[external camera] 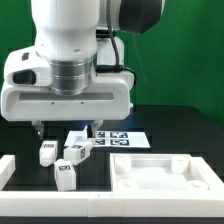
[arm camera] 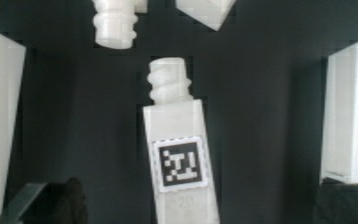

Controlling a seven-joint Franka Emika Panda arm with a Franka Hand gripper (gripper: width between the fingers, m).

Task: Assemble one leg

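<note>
Dark fingers point(arm camera: 43, 205) of the gripper point(arm camera: 194, 205) gape wide, straddling the tagged leg point(arm camera: 172, 140) without touching it; another leg point(arm camera: 117, 25) lies just beyond.

Tagged end of leg point(arm camera: 176, 120) in the middle of the wrist view; gripper point(arm camera: 197, 205) fingertips point(arm camera: 48, 203) dark, blurry
</note>
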